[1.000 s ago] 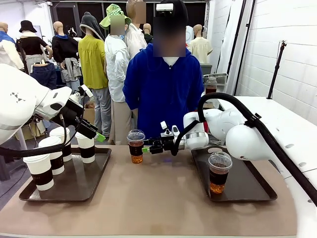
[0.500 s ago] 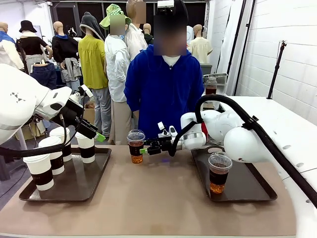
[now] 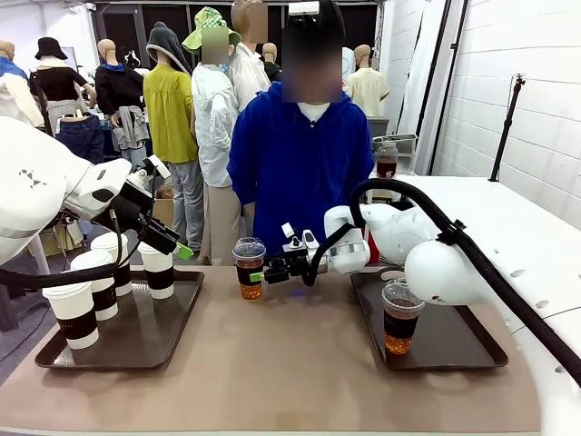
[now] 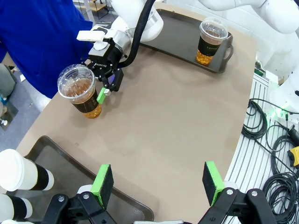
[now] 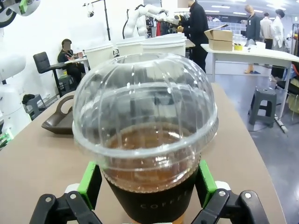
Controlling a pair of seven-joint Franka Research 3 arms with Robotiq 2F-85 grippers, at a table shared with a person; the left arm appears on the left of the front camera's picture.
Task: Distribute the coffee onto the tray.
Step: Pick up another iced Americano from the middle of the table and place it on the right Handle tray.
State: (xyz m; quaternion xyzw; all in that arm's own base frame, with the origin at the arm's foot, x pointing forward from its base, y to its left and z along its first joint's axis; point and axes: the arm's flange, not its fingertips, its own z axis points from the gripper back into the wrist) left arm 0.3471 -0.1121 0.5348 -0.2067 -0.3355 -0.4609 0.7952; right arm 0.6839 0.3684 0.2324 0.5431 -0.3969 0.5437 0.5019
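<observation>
At table centre | right pincer (image 3: pixel 257 275) advanced, now straddling clear cup (image 3: pixel 249 267)

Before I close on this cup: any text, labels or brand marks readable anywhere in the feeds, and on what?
"COFFEE": pale capitals on the dark sleeve of the clear dome-lidded cup between the right gripper fingers, right wrist view.
Print on the sleeve of the clear cup on the right tray: too small to read.
Dark bands on the white paper cups: no readable print.

Glossy clear plastic dome cup (image 5: pixel 145 135), matt brown tabletop (image 3: pixel 272 363), dark smooth trays (image 3: pixel 145 341)
</observation>
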